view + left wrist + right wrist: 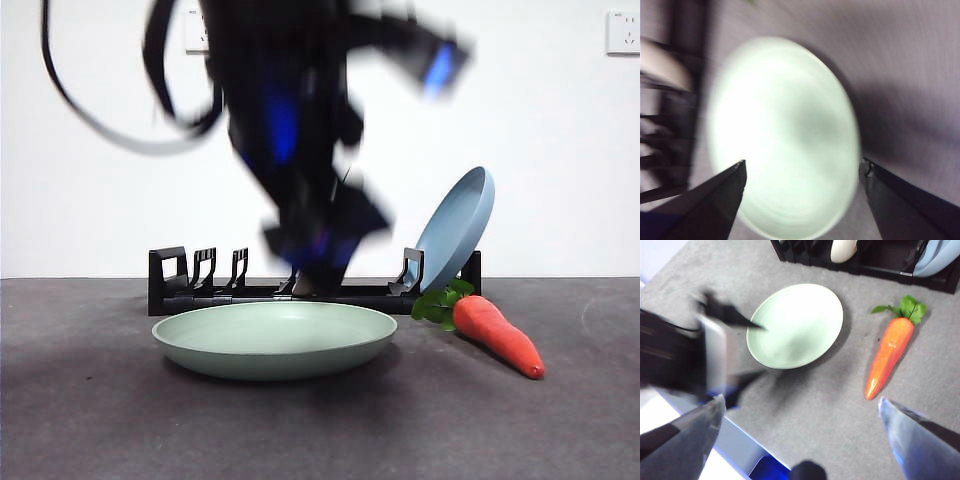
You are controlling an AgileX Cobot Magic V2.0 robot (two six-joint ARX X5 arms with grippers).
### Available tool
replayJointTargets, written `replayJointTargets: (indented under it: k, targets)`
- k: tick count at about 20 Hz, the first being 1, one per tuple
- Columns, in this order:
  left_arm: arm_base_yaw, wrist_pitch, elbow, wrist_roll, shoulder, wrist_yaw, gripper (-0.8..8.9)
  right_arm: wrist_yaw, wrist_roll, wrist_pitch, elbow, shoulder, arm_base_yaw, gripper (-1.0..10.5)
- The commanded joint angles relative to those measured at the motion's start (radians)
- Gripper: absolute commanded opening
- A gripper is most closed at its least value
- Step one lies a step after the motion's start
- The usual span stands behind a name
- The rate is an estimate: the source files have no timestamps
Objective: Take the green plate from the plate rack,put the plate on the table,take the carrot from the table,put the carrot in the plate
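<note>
Left gripper (802, 172) spread wide above green plate (275, 338), holding nothing; right gripper (800, 410) spread, empty, above carrot (890, 352).

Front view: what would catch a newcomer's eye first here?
A big dark blurred arm hangs over the green plate, which lies flat on the table in front of the plate rack. The left end effector is open above that plate. The carrot lies beside the plate, below a blue plate leaning in the rack.
</note>
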Motion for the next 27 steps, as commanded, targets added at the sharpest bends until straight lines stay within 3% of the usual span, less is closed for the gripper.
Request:
replayJointTargets:
  k: [1, 4, 8, 12, 15, 22, 25, 27]
  targets:
    - [-0.016, -0.018, 0.024, -0.111, -0.107, 0.015, 3.82, 0.001, 0.010, 0.037, 0.003, 0.048, 0.003, 6.9]
    - [-0.018, -0.048, 0.040, -0.227, -0.278, 0.079, 3.82, 0.005, 0.034, 0.094, 0.003, 0.142, 0.003, 6.9]
    - [-0.019, -0.072, 0.040, -0.376, -0.526, 0.224, 3.81, 0.150, 0.052, 0.242, 0.003, 0.327, 0.065, 6.2]
    - [-0.020, -0.082, 0.040, -0.406, -0.700, 0.339, 3.81, 0.315, 0.073, 0.424, 0.003, 0.531, 0.153, 6.2]
    - [-0.020, -0.111, 0.039, -0.439, -0.774, 0.365, 3.81, 0.426, 0.121, 0.543, 0.003, 0.668, 0.186, 6.2]
    - [-0.021, -0.168, 0.039, -0.484, -0.805, 0.361, 3.81, 0.494, 0.163, 0.694, 0.003, 0.891, 0.206, 6.1]
    - [-0.021, -0.168, 0.039, -0.486, -0.805, 0.360, 3.81, 0.497, 0.164, 0.716, 0.003, 0.934, 0.211, 4.6]
    - [-0.021, -0.168, 0.040, -0.492, -0.805, 0.359, 3.81, 0.497, 0.185, 0.726, 0.003, 0.952, 0.212, 4.2]
